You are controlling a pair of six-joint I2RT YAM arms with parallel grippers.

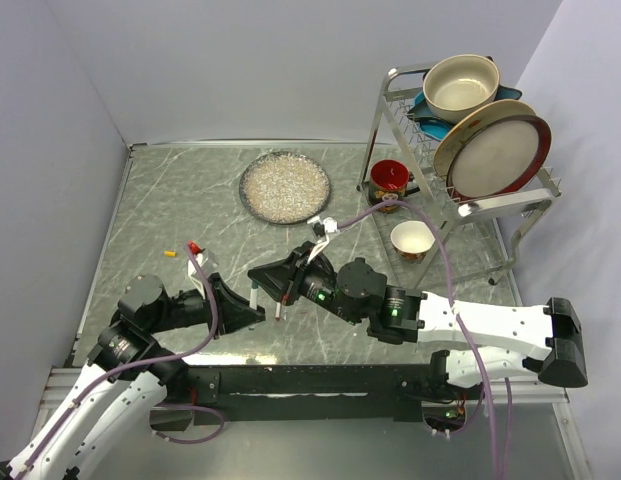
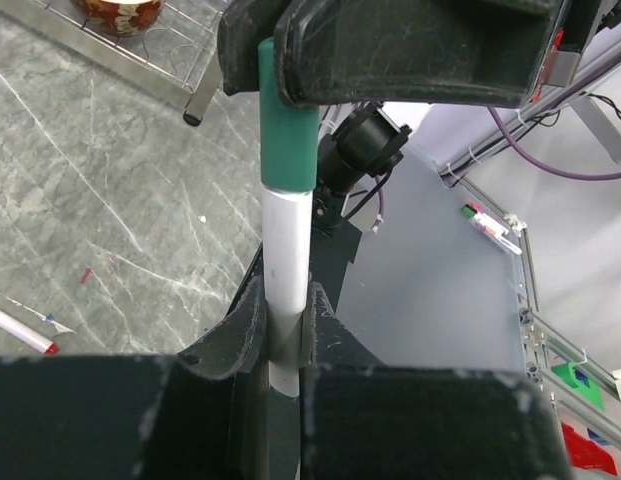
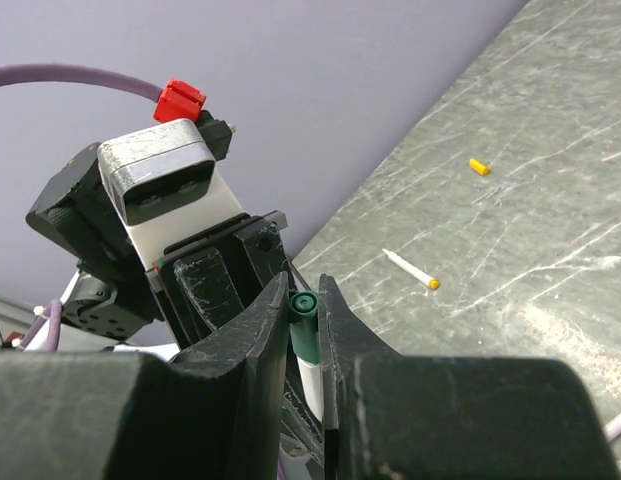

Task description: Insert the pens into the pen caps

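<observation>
A white pen (image 2: 288, 260) stands upright between the fingers of my left gripper (image 2: 287, 300), which is shut on its barrel. Its upper end sits inside the dark green pen cap (image 3: 304, 335), and my right gripper (image 3: 305, 290) is shut on that cap (image 2: 288, 120). In the top view the two grippers meet nose to nose, left (image 1: 252, 305) and right (image 1: 258, 275), above the table's near middle. A second pen (image 3: 410, 269) with a yellow tip lies on the table, an orange-yellow cap (image 3: 478, 167) beyond it. A red-tipped pen (image 2: 20, 335) lies under the grippers.
A round glittery plate (image 1: 284, 186) lies at the back centre. A metal dish rack (image 1: 460, 190) with plates and a bowl stands at the back right, with a red cup (image 1: 390, 178) and a small white bowl (image 1: 412, 239) at its foot. The orange-yellow cap (image 1: 170, 253) lies at the left.
</observation>
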